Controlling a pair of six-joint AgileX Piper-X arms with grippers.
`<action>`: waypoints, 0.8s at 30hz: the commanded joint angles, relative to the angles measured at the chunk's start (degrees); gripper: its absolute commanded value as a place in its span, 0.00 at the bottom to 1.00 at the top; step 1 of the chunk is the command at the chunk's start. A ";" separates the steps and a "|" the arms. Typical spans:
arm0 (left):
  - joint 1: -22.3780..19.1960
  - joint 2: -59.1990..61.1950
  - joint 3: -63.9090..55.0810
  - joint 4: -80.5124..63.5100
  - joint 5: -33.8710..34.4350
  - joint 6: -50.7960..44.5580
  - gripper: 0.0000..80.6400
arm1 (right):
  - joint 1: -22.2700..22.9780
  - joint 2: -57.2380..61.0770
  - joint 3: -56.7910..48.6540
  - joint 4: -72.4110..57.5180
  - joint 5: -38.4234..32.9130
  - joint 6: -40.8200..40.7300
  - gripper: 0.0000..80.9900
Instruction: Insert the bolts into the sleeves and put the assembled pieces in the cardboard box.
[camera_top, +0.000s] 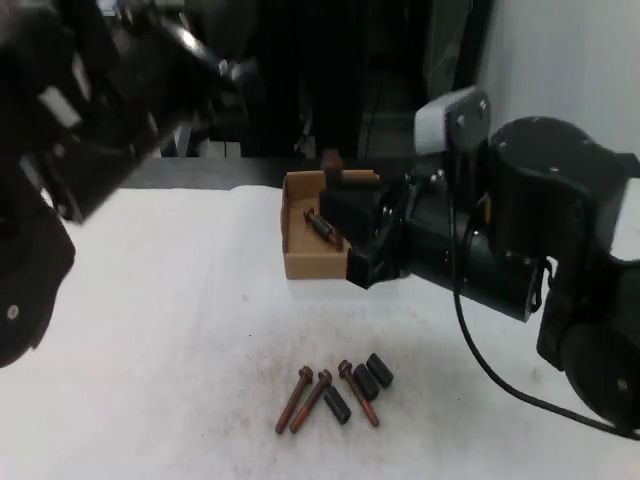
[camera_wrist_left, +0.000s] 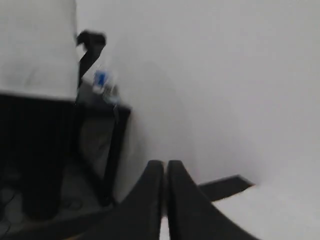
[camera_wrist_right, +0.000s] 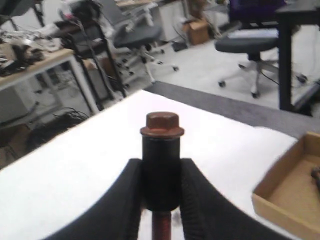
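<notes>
My right gripper (camera_wrist_right: 161, 172) is shut on a black sleeve (camera_wrist_right: 161, 155) with a copper bolt (camera_wrist_right: 162, 122) through it, head up. In the high view this gripper (camera_top: 340, 190) hangs over the cardboard box (camera_top: 300, 265), which holds one assembled piece (camera_top: 321, 225). Three loose bolts (camera_top: 311, 400) and three black sleeves (camera_top: 336, 404) lie together on the white bench near the front. The left arm (camera_top: 110, 100) is raised at the far left, away from the parts. Its gripper (camera_wrist_left: 164, 172) is shut on nothing and faces a wall.
A corner of the box (camera_wrist_right: 280, 205) lies beside my right gripper, with a dark piece (camera_wrist_right: 316, 175) inside. White bench surface (camera_top: 150, 330) spreads left of the loose parts. The bulky right arm (camera_top: 540, 240) covers the right side. Chairs and desks stand beyond the bench.
</notes>
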 joint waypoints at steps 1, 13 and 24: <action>-0.02 -0.86 -0.23 12.49 -4.47 0.08 0.00 | -1.16 -0.26 -3.01 4.59 2.59 -0.08 0.01; 0.07 4.42 -0.23 45.06 -5.21 0.08 0.00 | -10.28 21.84 -35.27 38.41 3.39 -0.08 0.01; 0.07 4.79 -0.23 45.81 -4.98 0.08 0.00 | -10.61 42.30 -59.42 49.88 3.74 -0.08 0.01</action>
